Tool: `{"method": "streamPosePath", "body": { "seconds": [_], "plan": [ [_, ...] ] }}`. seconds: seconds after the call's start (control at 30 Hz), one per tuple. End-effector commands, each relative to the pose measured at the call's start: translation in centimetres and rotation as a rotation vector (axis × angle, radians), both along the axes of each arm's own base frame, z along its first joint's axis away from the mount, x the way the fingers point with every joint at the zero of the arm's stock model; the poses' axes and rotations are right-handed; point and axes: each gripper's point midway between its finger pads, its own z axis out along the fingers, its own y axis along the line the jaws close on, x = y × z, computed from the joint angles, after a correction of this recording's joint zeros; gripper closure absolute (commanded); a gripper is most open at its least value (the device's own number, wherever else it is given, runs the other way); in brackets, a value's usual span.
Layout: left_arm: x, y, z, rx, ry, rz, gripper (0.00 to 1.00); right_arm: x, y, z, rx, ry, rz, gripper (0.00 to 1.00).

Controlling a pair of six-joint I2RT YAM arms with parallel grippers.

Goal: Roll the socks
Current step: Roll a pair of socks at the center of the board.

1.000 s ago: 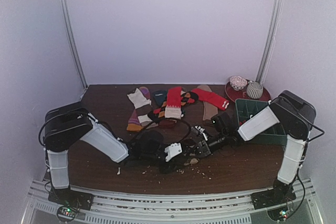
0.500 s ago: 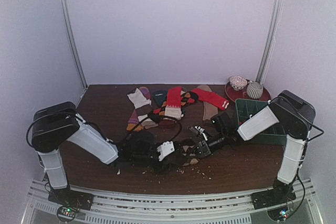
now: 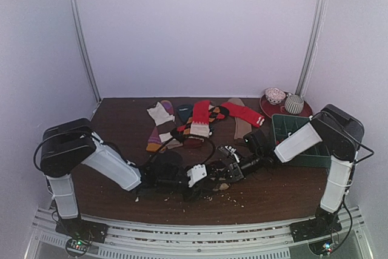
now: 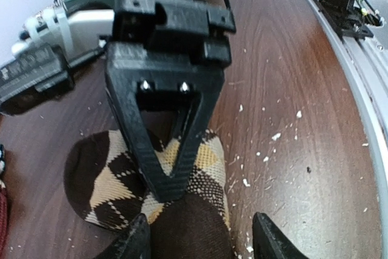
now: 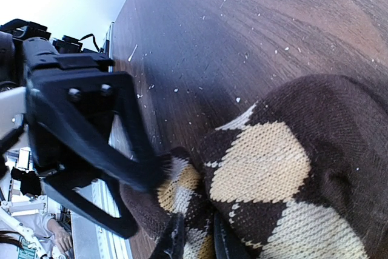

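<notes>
On the dark wooden tabletop (image 3: 291,192), near its front edge, lies the brown cloth sock with tan diamonds (image 4: 115,180), half rolled, I think. The right claw (image 5: 198,238) pinches it; the left claw (image 4: 200,241) stands open around it and must close, then roll.

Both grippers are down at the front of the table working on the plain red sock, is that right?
Not red. The left gripper and right gripper work on the brown argyle sock at the table's front, clear in the left wrist view.
</notes>
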Motion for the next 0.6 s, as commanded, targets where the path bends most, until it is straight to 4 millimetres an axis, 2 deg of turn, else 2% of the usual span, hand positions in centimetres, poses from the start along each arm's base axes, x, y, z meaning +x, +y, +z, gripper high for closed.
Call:
{"method": "streamPosePath", "body": {
  "seconds": [0.0,0.23,0.37,0.57],
  "plan": [
    [0.2,-0.8,-1.1,0.015,0.007,-0.01,0.44,-6.8,-6.4,-8.9,-0.399,0.305,-0.037,0.84],
    [0.2,-1.4,-2.1,0.026,0.033,-0.019,0.51,-6.8,-6.4,-8.9,-0.39,0.309,-0.048,0.84],
    [0.1,-1.2,-3.8,0.068,0.057,-0.013,0.58,-6.6,-6.2,-8.7,-0.383,0.306,-0.055,0.84],
    [0.0,0.0,-5.9,0.123,0.079,0.015,0.47,-6.7,-6.3,-8.6,-0.385,0.305,-0.052,0.84]
  ]
}}
